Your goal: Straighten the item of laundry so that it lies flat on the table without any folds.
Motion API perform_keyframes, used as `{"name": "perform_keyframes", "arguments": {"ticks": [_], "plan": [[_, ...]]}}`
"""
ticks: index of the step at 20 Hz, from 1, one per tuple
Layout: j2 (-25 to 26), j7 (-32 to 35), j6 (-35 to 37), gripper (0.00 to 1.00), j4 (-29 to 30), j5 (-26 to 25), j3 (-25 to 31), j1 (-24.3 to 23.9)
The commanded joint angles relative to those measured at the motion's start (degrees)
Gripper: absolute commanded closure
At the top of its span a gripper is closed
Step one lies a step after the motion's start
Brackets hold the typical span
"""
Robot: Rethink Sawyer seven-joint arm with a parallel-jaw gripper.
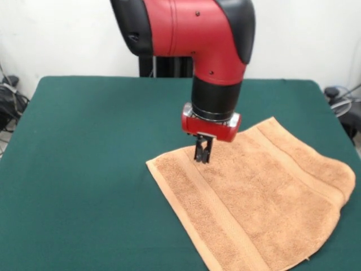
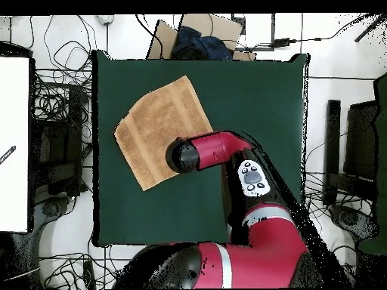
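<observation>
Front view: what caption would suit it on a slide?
Red arm's gripper down at the far edge of a tan towel on the green table.

Towel is matt, nubby terry cloth with flatter woven bands; table wears dull felt-like cloth; arm shells look smooth, glossy plastic

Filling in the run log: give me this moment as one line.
hand: low over towel edge nearest robot, fingers close together | towel: spread on table, one side rounded, possibly folded | grasp: cannot tell
</observation>
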Motion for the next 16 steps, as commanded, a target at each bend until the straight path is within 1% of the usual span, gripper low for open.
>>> {"name": "perform_keyframes", "arguments": {"ticks": [1, 4, 8, 11, 13, 16], "plan": [[1.01, -0.4, -0.52, 1.0, 1.32, -2.01, 0.38, 3.26], [-0.48, 1.17, 0.27, 1.0, 1.62, -0.9, 0.28, 5.26], [1.34, 1.9, 1.28, 1.0, -0.56, 1.3, 1.5, 6.04], [3.48, 2.38, 0.29, 1.0, -2.32, 1.4, 1.11, 6.56], [5.08, 0.54, -1.99, 1.0, -1.45, 0.39, 1.15, 3.34], [6.61, 0.23, -3.09, 1.0, -1.63, 0.23, 1.29, 1.7]]}}
